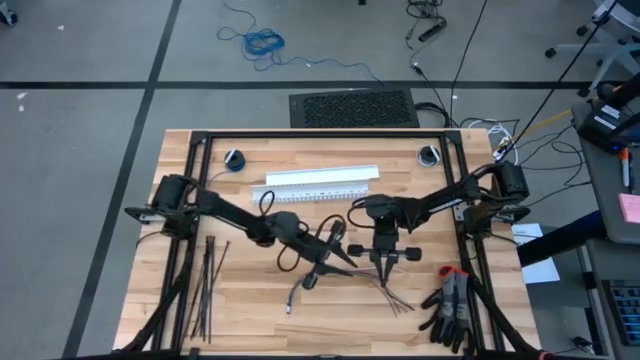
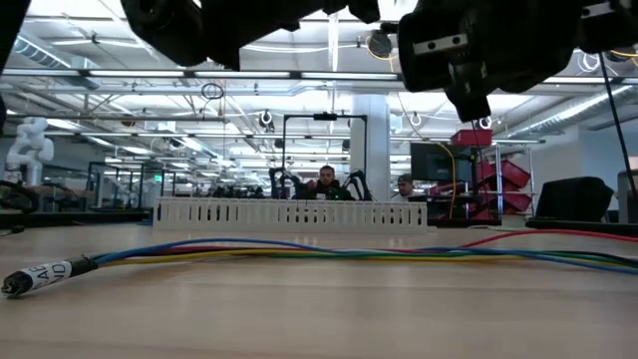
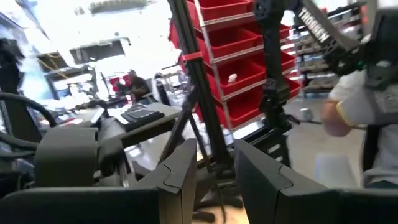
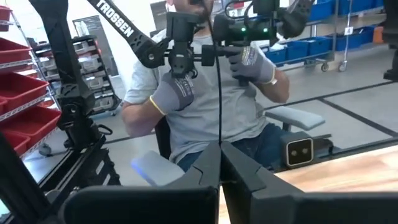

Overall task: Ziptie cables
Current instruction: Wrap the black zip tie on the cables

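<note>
High view first: your right gripper point(image 1: 385, 268) hangs over the table's middle, fingers aimed at the near edge. The cables point(image 1: 396, 298) lie just beyond its tips. Their long axis runs across the table, with the splayed ends on the right arm's side and the connector end trailing toward the left arm's side. Your left gripper point(image 1: 335, 238) sits just beside the right one, a little farther from the splayed ends, so the right arm is the nearer. The spare zipties point(image 1: 205, 285) lie well apart, by the left arm's base, lengthwise toward you. The white channel point(image 1: 320, 180) lies crosswise behind both grippers.

Low view: you see the cables point(image 2: 329, 252) flat on the wood, stretched from side to side in front of the channel point(image 2: 294, 212). The connector point(image 2: 40, 275) carries a white label with dark letters too small to read surely. Both grippers are only dark shapes overhead.

Left wrist view: your left gripper point(image 3: 214, 177) has its fingers point(image 3: 180, 174) spread, with nothing between them. Part of "TROSSEN" shows on the far arm point(image 3: 314, 25).

Right wrist view: your right gripper point(image 4: 219, 163) is pressed together, and a thin black strip rises from its tips, which I judge to be a ziptie point(image 4: 218, 93). "TROSSEN" reads plainly on the rig point(image 4: 115, 18) that a gloved person point(image 4: 205, 118) is working.
</note>
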Tool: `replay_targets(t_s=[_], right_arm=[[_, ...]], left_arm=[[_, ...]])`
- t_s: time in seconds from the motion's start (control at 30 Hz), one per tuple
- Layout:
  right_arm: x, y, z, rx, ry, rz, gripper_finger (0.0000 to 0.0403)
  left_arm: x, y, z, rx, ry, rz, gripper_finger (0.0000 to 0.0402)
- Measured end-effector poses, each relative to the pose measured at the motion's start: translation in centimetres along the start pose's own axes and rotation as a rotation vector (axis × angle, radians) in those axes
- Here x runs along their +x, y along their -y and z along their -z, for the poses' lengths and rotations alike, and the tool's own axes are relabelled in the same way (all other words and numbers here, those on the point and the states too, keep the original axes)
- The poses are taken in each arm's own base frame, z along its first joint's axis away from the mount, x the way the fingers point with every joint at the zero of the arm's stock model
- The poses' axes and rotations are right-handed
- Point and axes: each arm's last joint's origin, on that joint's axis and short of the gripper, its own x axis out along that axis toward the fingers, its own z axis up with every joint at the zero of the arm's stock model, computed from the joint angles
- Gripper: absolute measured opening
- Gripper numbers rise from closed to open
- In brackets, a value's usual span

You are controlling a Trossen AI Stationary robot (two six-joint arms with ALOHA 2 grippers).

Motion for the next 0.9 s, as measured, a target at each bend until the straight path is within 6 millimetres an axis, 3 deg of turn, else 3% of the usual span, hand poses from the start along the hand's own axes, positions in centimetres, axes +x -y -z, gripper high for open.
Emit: replay_targets(t_s=[0.2, 0.4, 0.57, 0.77, 0.9], right_arm=[[0.0, -0.1, 0.5, 0.005, -0.008, 0.000, 0.0000], [-0.4, 0.0, 0.9, 0.013, -0.018, 0.031, 0.0000], [-0.9, 0.1, 1.7, 0.086, -0.047, 0.106, 0.0000], [-1.9, 0.5, 2.3, 0.135, -0.108, 0.306, 0.0000], [-2.4, 0.8, 1.7, 0.106, -0.077, 0.325, 0.0000]], left_arm=[[-0.5, -0.8, 0.1, -0.124, 0.015, 0.114, 0.0105], [-0.9, -1.6, -0.2, -0.204, 0.011, 0.092, 0.0105], [-1.4, -2.7, 0.2, -0.261, -0.012, 0.057, 0.0105], [-2.0, -3.2, -1.7, -0.258, -0.002, 0.064, 0.0105], [-2.0, -3.0, -0.8, -0.306, -0.084, 0.083, 0.0105]])
